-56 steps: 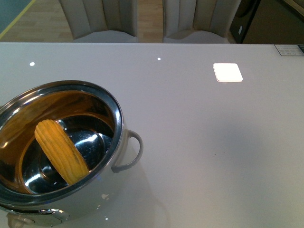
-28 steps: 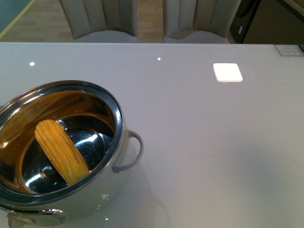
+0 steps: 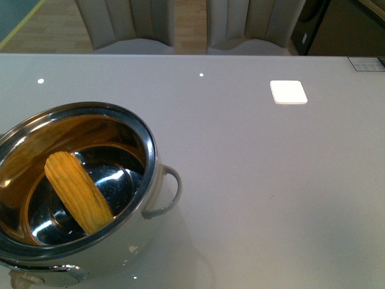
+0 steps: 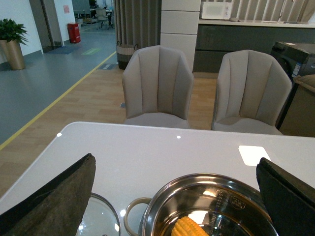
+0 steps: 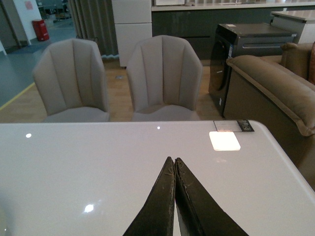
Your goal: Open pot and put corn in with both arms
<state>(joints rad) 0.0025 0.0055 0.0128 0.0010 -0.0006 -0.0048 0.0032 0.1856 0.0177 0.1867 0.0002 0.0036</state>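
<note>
The shiny steel pot [image 3: 147,150] stands open at the table's near left, with a pale grey loop handle [image 3: 168,192] on its right side. The yellow corn cob [image 3: 78,191] lies slanted inside it. Neither arm shows in the front view. In the left wrist view the pot [image 4: 162,196] and the cob's tip [image 4: 189,227] lie below my left gripper [image 4: 177,172], which is wide open and empty, its black fingers [image 4: 64,196] at both edges. The glass lid [image 4: 98,216] lies on the table beside the pot. My right gripper [image 5: 174,160] is shut and empty above bare table.
A white square card [image 3: 288,91] lies on the grey table [image 3: 271,180] at the far right. Two grey chairs [image 4: 157,83] stand behind the far edge. A sofa [image 5: 275,93] and a dark cabinet stand off to the right.
</note>
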